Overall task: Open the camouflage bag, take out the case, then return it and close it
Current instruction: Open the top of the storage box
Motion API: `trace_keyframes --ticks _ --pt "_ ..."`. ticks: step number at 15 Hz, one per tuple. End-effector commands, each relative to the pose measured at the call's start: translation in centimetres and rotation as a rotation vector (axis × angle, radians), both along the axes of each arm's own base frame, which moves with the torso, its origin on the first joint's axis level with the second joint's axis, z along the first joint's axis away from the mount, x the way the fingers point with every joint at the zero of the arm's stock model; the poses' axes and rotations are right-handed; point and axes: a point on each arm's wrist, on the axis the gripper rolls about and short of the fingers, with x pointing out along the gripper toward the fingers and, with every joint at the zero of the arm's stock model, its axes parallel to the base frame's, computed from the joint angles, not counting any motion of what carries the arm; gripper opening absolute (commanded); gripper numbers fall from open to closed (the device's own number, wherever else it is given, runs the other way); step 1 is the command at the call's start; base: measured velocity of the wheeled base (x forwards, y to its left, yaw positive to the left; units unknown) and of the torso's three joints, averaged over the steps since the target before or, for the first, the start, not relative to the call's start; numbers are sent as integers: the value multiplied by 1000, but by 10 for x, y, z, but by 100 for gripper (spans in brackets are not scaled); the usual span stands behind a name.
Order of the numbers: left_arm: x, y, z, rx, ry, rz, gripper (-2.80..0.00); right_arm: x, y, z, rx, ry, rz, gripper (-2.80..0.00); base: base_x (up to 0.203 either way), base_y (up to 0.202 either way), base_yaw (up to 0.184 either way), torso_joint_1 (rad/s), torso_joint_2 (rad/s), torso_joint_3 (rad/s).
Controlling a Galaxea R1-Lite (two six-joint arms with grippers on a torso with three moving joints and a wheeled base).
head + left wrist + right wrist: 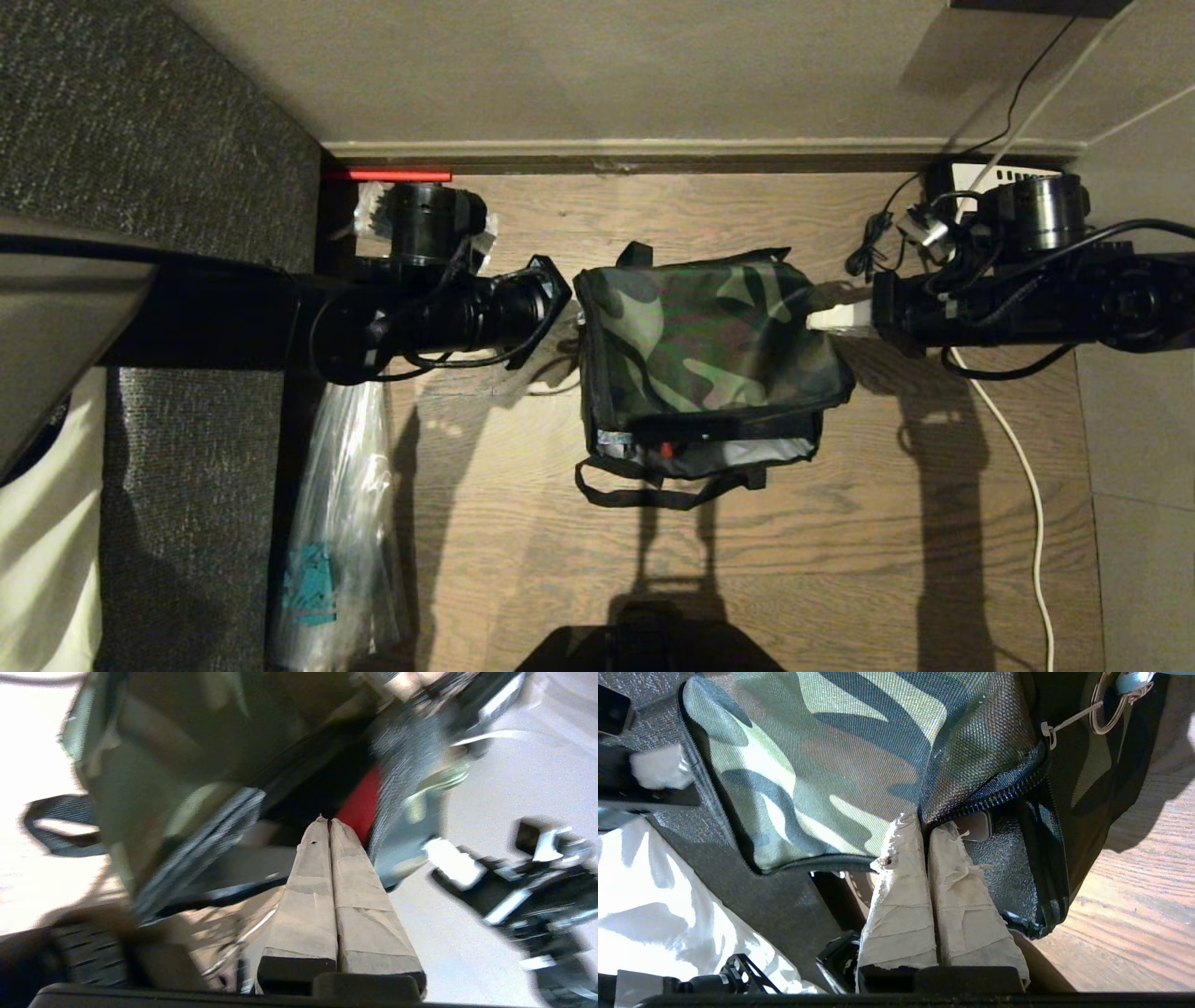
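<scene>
Strap (667, 490): black loop lying on the wood floor (794, 560) at 6 o'clock of the bag, nearest the robot.
Bag (700, 341): mid-floor, camouflage lid down over the top; its near edge gapes a little, showing silvery lining and a small red spot (667, 450).
Case: not told apart; only a dark interior shows in the gap.
Left gripper (328, 822): at the bag's 9 o'clock side, taped fingers (308, 891) pressed together, tips at the lid's edge by a red patch; whether they pinch fabric I cannot tell.
Right gripper (923, 822): at the bag's 3 o'clock side, taped fingers (901, 900) pressed together, tips at the zipper (994, 795) line under the lid corner; a hold on cloth cannot be made out.
Plastic bag (341, 523): clear, at 8 o'clock of the bag, beside a dark carpet (177, 523).
White cable (1022, 467): runs over the floor at 4 o'clock.
Wall (653, 75): at 12 o'clock, beyond a skirting strip.
</scene>
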Motion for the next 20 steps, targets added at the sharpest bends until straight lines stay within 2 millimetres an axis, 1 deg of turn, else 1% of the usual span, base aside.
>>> trace_keyframes --ticks 1,10,12,13,14,15,18,20 --pt "0 0 10 -22 -20 1 -280 0 0 8 4 -13 2 -280 0 0 0 0 0 0" --pt "1 2 10 -19 -16 7 -280 3 0 17 8 -33 1 -280 0 0 0 0 0 0" --pt "0 2 1 -5 21 6 -280 4 0 19 13 -30 -2 -280 0 0 0 0 0 0" --pt "0 2 1 -5 22 5 -280 4 0 19 13 -30 -2 -280 0 0 0 0 0 0" --pt "-1 2 -8 7 48 3 -280 5 0 20 18 -30 -5 -280 0 0 0 0 0 0" --pt "-1 0 -12 13 63 0 -280 5 -1 20 18 -27 -6 -280 0 0 0 0 0 0" --pt "-7 -3 -14 -21 115 9 -280 5 -2 19 19 -24 -10 -280 0 0 0 0 0 0" --pt "-8 -4 -14 -25 113 8 -280 5 -2 19 21 -24 -11 -280 0 0 0 0 0 0"
